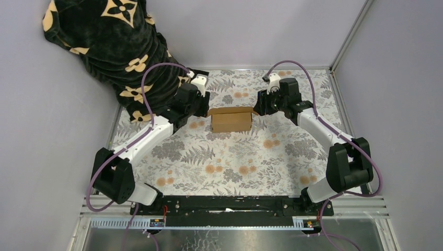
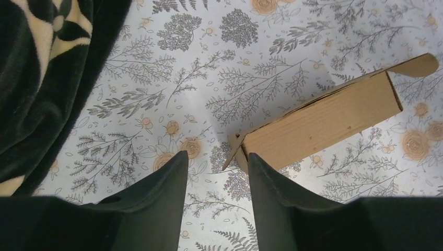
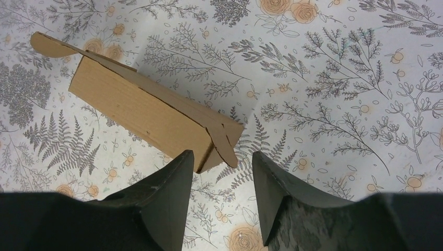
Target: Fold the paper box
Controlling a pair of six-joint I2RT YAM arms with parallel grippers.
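Because both the left gripper (image 2: 217,157) and right gripper (image 3: 222,156) stand half open and empty, the paper box (image 1: 231,121), near the tabletop's (image 1: 209,167) middle, may skid when an end flap (image 3: 223,142) is pushed.

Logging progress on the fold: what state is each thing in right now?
paper box: formed into a box, both end flaps sticking out
left gripper: jaws open, empty, at the box's left end
right gripper: jaws open, empty, at the box's right end
blanket: bunched, far left
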